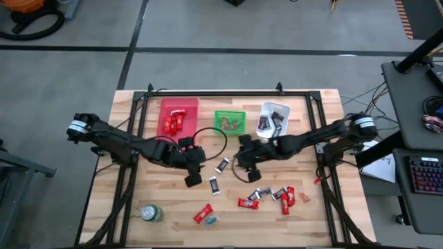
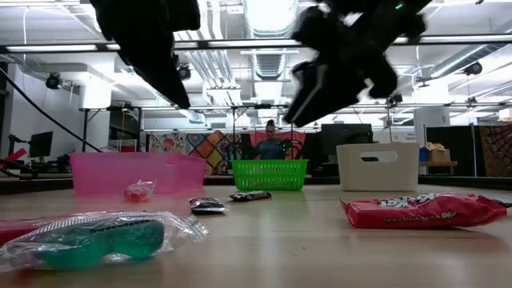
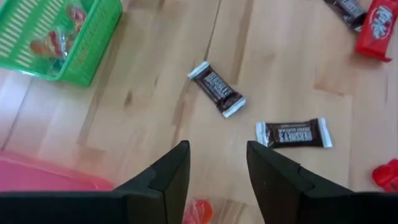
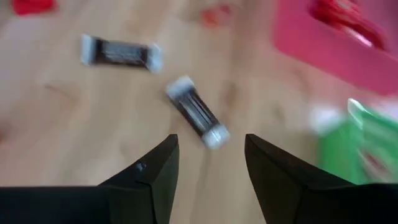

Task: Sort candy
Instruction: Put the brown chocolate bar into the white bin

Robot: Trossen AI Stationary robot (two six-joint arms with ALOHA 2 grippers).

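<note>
Observed from above: the wooden table carries a pink bin, a green basket and a white bin along its far side, with my left gripper and right gripper both hanging over the middle. My wrist views alone confirm both sets of jaws spread and empty, each above the dark brown-and-silver candy between them. Only the low view shows the teal-wrapped sweet up close; red candy clusters nearer the right front.
</note>
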